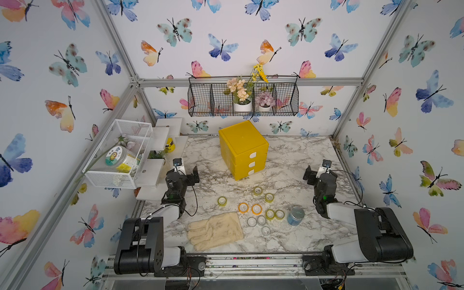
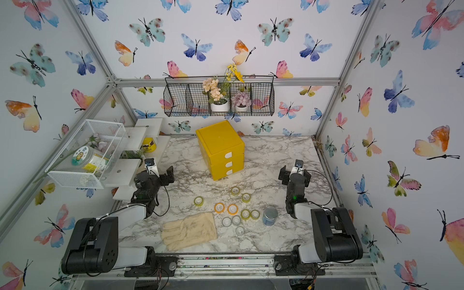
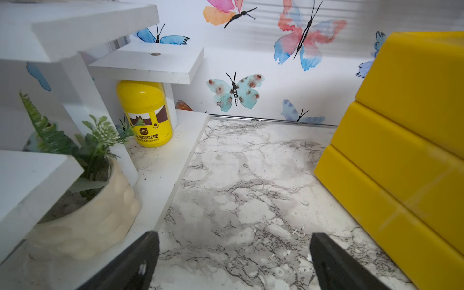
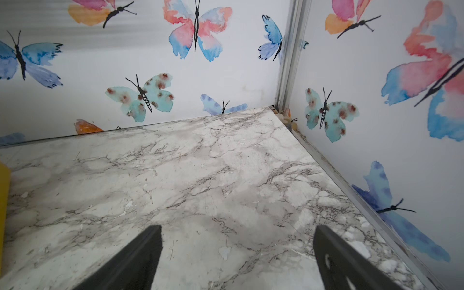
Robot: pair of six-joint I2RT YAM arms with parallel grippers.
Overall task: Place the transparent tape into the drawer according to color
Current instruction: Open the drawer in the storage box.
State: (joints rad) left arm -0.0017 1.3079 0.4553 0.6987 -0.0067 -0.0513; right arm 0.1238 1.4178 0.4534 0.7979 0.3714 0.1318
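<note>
Yellow plastic drawer unit (image 1: 242, 148) is found shut. The transparent tape rings (image 1: 256, 209) lie loose in front of it on the marble tabletop (image 1: 288, 155), between glove (image 1: 216, 231) and tin (image 1: 295, 216). Left gripper (image 3: 233, 241) and right gripper (image 4: 237, 233) are held spread and empty at either side, judged clear but moving. Butterfly-papered walls enclose the cell.

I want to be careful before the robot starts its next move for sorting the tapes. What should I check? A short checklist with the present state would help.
1. Left gripper open, empty: ok.
2. Right gripper open, empty: ok.
3. Yellow plastic three-drawer cabinet has a drawer open: not ok, all three shut.
4. Small see-through tape rings lie flat, unstacked on the marble table: ok.
5. Colour assigned to each drawer: cannot tell, handles are plain white.
</note>
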